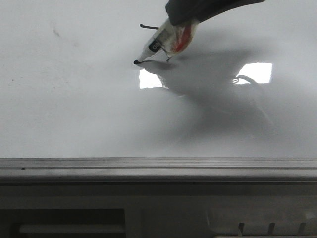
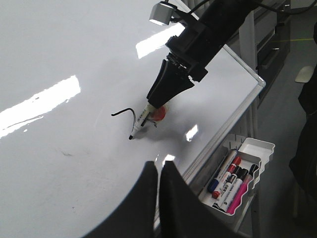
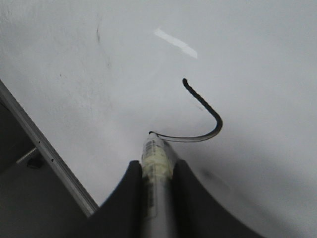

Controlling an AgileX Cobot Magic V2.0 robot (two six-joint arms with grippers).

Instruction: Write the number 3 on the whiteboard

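The whiteboard (image 1: 74,99) fills most of the front view, with a grey edge rail along its near side. My right gripper (image 3: 157,166) is shut on a white black-tipped marker pen (image 1: 154,47), whose tip touches the board. A black hook-shaped stroke of the number 3 (image 3: 210,116) runs from a dot, curves round and ends at the pen tip; it also shows in the left wrist view (image 2: 124,112) and partly in the front view (image 1: 148,27). My left gripper (image 2: 159,166) is shut and empty, above the board's near edge, apart from the pen (image 2: 140,124).
A white tray (image 2: 260,148) holding several markers hangs beside the board's edge rail (image 2: 218,144). Bright light reflections (image 1: 150,79) lie on the board. A faint smudge (image 1: 56,32) marks the board's far left.
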